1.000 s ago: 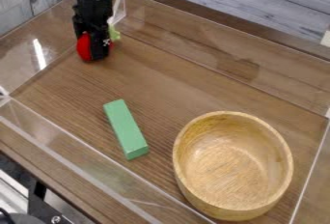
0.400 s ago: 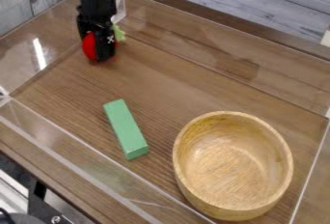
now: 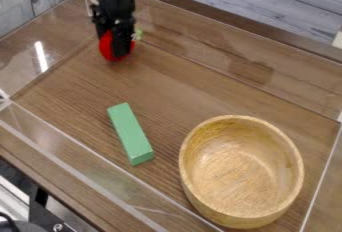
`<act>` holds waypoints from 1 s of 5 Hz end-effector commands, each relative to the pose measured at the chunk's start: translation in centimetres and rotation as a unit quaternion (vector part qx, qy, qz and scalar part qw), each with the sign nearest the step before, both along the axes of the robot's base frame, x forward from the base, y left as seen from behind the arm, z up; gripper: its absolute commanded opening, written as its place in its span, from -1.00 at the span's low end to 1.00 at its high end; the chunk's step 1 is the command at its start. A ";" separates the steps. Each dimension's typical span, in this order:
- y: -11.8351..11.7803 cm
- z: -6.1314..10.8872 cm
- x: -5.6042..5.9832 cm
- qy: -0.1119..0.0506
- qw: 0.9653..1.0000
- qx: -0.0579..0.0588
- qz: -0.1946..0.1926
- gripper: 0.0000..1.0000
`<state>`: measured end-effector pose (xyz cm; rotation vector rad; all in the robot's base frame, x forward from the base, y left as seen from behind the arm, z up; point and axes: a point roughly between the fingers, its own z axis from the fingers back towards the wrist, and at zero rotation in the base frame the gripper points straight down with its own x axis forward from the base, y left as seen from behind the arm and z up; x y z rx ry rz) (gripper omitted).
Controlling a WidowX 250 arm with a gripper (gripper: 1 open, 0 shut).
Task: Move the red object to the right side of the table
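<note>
We had the end effector (image 3: 114, 42) closed around the red object (image 3: 112, 48) at the bench's (image 3: 171, 88) far left, gripping it seemingly to carry it right, past 1 green block (image 3: 130, 134).

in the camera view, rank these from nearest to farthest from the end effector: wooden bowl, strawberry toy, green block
1. strawberry toy, right at the end effector, by the upper left
2. green block, lower middle-left of the view
3. wooden bowl, lower right of the view
</note>
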<state>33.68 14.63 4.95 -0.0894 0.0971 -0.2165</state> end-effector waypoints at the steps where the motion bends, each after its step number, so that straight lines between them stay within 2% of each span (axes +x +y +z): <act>1: -2.0 4.3 1.8 -0.052 0.998 0.023 -0.027 -1.00; 3: -6.9 5.5 2.8 -0.061 0.993 0.018 -0.097 -1.00; 4: -8.8 5.8 3.6 -0.063 0.989 0.012 -0.133 -1.00; 5: -11.3 5.4 3.8 -0.061 0.982 0.002 -0.181 -1.00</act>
